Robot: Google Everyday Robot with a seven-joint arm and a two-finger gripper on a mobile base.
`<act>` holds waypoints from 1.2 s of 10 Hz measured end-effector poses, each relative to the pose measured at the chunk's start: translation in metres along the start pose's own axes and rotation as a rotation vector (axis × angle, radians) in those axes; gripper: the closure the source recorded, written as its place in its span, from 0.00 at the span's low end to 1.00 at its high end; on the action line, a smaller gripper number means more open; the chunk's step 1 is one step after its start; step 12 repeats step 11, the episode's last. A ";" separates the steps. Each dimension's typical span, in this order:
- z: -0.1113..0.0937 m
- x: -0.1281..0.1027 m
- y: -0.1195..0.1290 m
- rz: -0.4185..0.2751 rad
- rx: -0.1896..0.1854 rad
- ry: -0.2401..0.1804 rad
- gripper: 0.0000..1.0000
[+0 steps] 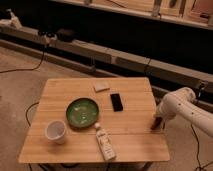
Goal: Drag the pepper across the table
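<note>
The light-wood table [67,92] fills the middle of the camera view. My white arm comes in from the right, and my gripper [156,123] points down at the table's right edge, right of the black phone [116,102]. A small dark-red shape at the gripper's tip looks like the pepper [155,126], lying on the wood near the right edge. It is mostly hidden by the gripper, and I cannot tell whether the two touch.
A green plate [82,111] sits left of centre, a white cup [55,131] at the front left, a white bottle [105,143] lying at the front centre, a beige pad [101,86] at the back. Cables run on the floor to the left, and a dark bench stands behind.
</note>
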 end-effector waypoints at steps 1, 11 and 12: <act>0.004 0.006 -0.009 -0.007 0.010 -0.002 1.00; 0.029 0.082 -0.069 -0.056 0.074 0.017 1.00; 0.029 0.082 -0.069 -0.056 0.074 0.017 1.00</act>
